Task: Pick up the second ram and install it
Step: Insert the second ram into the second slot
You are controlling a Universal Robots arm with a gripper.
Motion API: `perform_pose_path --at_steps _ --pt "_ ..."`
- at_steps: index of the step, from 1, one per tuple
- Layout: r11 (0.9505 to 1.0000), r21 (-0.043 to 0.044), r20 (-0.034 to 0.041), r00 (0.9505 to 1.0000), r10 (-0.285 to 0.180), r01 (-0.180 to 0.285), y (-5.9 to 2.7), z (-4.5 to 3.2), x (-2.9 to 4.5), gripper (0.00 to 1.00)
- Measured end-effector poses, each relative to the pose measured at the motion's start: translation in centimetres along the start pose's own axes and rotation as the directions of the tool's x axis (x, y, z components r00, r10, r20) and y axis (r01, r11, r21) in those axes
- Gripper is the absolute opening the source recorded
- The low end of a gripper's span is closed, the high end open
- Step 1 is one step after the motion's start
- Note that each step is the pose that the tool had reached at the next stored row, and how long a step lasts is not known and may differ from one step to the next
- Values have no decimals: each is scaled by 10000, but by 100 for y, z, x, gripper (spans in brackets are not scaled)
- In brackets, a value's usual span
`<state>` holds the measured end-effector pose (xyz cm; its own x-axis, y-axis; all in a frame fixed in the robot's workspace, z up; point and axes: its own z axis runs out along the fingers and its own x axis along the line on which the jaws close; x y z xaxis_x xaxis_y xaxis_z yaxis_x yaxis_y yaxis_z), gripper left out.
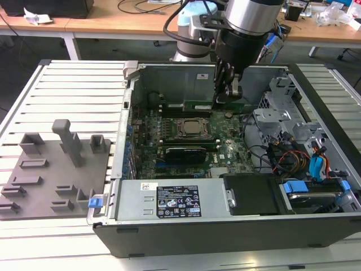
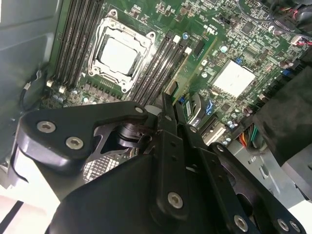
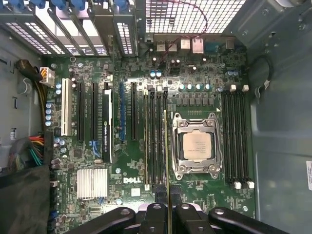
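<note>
Green ram clamped edge-on above the slots beside the CPU socket.
The fingers (image 3: 184, 214) are pressed together on the second ram (image 3: 166, 161), gripping it toward 1 end. In the first wrist view its thin edge runs parallel to the black slots (image 3: 155, 141) and lies over the 1 nearest the CPU socket (image 3: 197, 146). In the exterior view the stick hangs level inside the open computer case (image 1: 135, 195), apparently not yet seated. I judge that seating it well needs the stick upright, matched end to end with that slot, and pressed straight down and evenly, because the off-centre grip could tip the free end.
</note>
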<state>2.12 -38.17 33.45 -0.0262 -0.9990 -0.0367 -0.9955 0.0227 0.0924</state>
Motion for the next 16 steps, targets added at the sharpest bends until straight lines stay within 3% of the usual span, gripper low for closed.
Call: perform_pose_path --at_steps 5,6,7,8,9,16 --pt "10000 -1 11 10000 -2 2 11 27 2 14" --pt "10000 -1 53 10000 -6 6 19 31 2 14" --pt "10000 -3 127 9999 -13 13 30 33 2 14" --pt "10000 -5 275 9996 -26 26 43 35 2 14" --pt "10000 -8 480 9988 -45 45 56 38 3 14" --pt "10000 -8 481 9988 -46 47 112 109 7 14"
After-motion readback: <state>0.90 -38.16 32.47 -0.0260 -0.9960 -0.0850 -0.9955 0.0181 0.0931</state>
